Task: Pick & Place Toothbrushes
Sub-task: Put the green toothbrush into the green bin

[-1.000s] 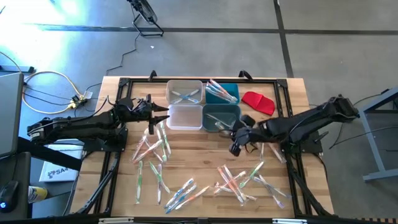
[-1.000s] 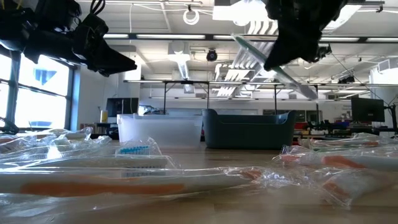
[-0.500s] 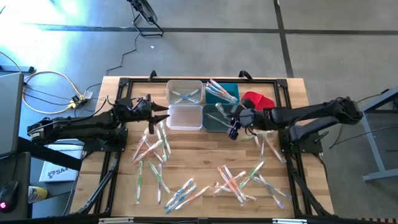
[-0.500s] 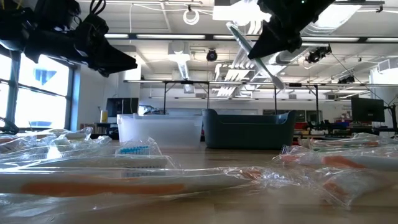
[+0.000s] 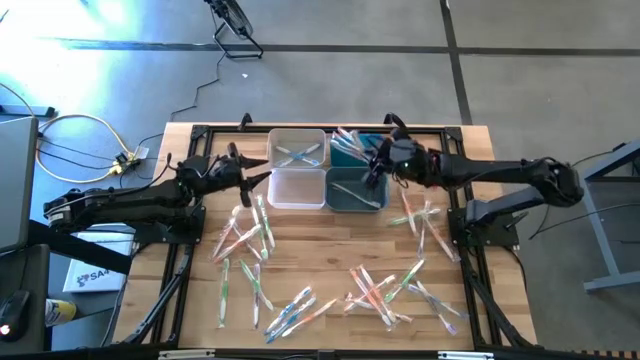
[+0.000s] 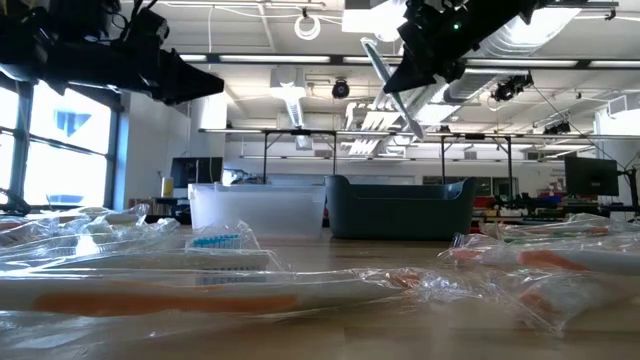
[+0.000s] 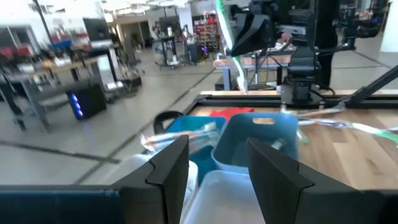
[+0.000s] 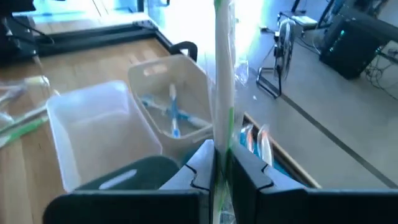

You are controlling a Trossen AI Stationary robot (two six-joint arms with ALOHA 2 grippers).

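Observation:
My right gripper (image 5: 378,166) hangs over the teal bins (image 5: 357,190), shut on a clear-wrapped toothbrush with green marks (image 8: 222,74). The low view shows this toothbrush (image 6: 392,85) slanting high above the bins. My left gripper (image 5: 257,172) stands open and level beside the clear bins (image 5: 297,188), nothing between its fingers (image 7: 171,168). The far clear bin (image 5: 297,148) holds blue toothbrushes, the far teal bin (image 5: 352,145) several more. Many wrapped toothbrushes (image 5: 250,235) lie flat on the wooden table. My right gripper pinches the wrapped toothbrush between its two fingers (image 8: 249,171) partway along the handle (image 8: 222,146). The fingers lie across it, coming from the table's right and slanting down. The toothbrush is lifted clear and tilted, one end above the fingers and the other below.
More loose toothbrushes (image 5: 420,215) lie at the near middle (image 5: 385,290) and near the right arm. A red cloth piece (image 7: 233,113) sits to the right of the teal bins. A black frame rail (image 5: 300,128) runs along the table's far edge.
My right gripper has swung from the near side of the teal bins toward the table's far edge and risen a little, carrying the toothbrush clear above the bins. My left gripper has tipped up from pointing slightly down to level.

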